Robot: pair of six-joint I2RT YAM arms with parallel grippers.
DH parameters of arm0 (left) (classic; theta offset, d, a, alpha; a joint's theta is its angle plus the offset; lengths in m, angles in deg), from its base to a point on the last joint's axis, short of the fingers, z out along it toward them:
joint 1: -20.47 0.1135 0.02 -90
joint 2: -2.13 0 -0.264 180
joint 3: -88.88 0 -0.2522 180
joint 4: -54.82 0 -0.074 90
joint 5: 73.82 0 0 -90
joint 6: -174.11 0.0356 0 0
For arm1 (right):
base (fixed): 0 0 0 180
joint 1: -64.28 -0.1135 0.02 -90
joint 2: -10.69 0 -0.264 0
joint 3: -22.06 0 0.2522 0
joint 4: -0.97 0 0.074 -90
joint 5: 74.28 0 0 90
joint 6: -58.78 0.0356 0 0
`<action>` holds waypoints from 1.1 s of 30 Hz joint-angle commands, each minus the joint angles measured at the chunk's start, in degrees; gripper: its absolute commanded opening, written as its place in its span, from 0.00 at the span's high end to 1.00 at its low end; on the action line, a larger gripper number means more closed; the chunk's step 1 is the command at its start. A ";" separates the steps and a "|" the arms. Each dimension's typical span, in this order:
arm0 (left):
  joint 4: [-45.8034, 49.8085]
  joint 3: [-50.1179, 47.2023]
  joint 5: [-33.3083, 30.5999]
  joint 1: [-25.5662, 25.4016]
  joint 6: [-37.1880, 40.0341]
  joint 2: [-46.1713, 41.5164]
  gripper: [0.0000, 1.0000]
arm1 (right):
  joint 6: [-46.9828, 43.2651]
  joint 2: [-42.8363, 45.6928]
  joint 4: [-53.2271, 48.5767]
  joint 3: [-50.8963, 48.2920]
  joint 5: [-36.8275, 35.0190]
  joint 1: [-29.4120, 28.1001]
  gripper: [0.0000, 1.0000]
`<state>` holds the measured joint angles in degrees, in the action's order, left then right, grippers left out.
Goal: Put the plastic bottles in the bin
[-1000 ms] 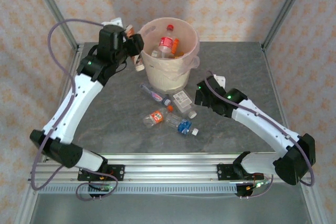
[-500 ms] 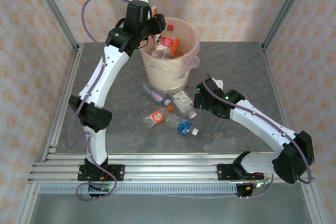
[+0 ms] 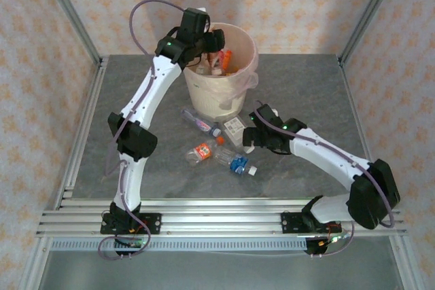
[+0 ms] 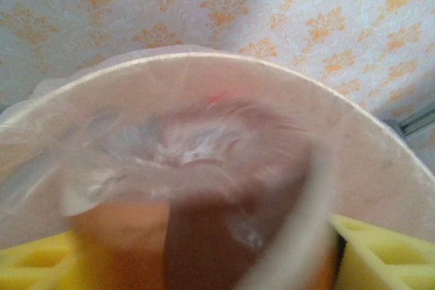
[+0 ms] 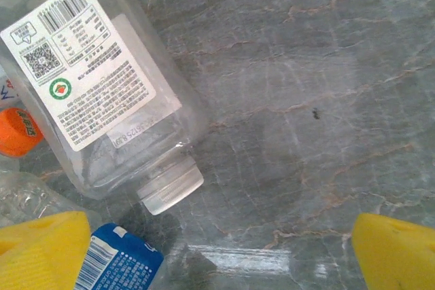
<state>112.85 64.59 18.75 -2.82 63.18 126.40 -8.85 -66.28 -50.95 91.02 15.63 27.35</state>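
Right, my right gripper (image 5: 224,252) hovers low over the table (image 3: 306,93), jaws spread wide and empty. Just beside it is the clear square bottle (image 5: 102,93), which lies on its side with its white cap pointing toward the jaws and a blue-labelled bottle (image 5: 119,266) touching it. It looks empty, so I expect it to be light, thin-walled and slick, likely to buckle or squirt out if I squeeze hard. I'd take it across the flat faces of the body, not the cap. My left gripper (image 3: 216,37) is over the bin (image 3: 217,96); a blurred brownish bottle (image 4: 204,236) sits between its jaws, and they are opening to let it go.
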 commanded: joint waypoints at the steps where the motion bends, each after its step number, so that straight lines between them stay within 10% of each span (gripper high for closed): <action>1: 1.61 2.38 -0.87 -0.31 1.23 -0.95 0.19 | -2.20 -2.49 2.70 -0.27 1.99 0.10 0.01; 12: 2.21 2.36 -3.17 -0.35 2.56 -4.52 0.02 | -7.34 -6.81 5.64 1.75 3.99 -0.69 0.01; 33: -1.60 -17.08 -8.56 -0.35 2.52 -24.49 0.00 | -16.09 -18.23 6.25 10.16 3.86 -1.22 0.01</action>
<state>113.07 50.28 13.02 -2.86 64.75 103.66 -22.29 -82.85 -44.41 98.87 20.26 26.43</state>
